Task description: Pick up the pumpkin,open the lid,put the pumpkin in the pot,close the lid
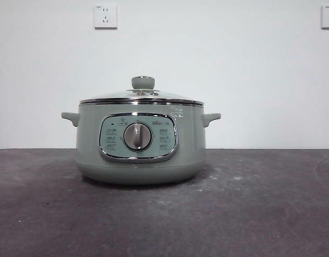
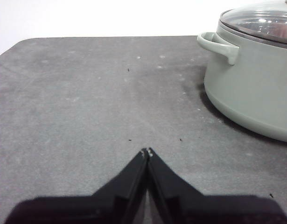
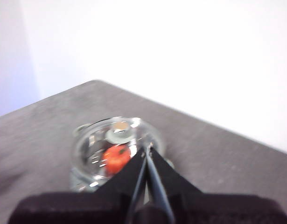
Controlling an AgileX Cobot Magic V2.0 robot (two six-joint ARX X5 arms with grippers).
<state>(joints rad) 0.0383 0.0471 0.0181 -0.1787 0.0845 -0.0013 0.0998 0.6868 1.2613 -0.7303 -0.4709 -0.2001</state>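
Orange pumpkin [image 3: 116, 157] seen through glass lid [image 1: 141, 96], inside pot [image 1: 140, 144] mid-table. Lid seated on rim. Right gripper [image 3: 147, 148] high above pot, jaws together, empty. Left gripper [image 2: 146, 152] low over table left of pot, jaws together, empty. Judged: final step complete; next move only parking arms clear.

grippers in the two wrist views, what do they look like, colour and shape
The left gripper has two matte black jaws tapering into a wedge, with tiny pale specks at the tips, rising from a wide black base. The right gripper looks the same, black and wedge-shaped, though blurred. No cables or markings show.
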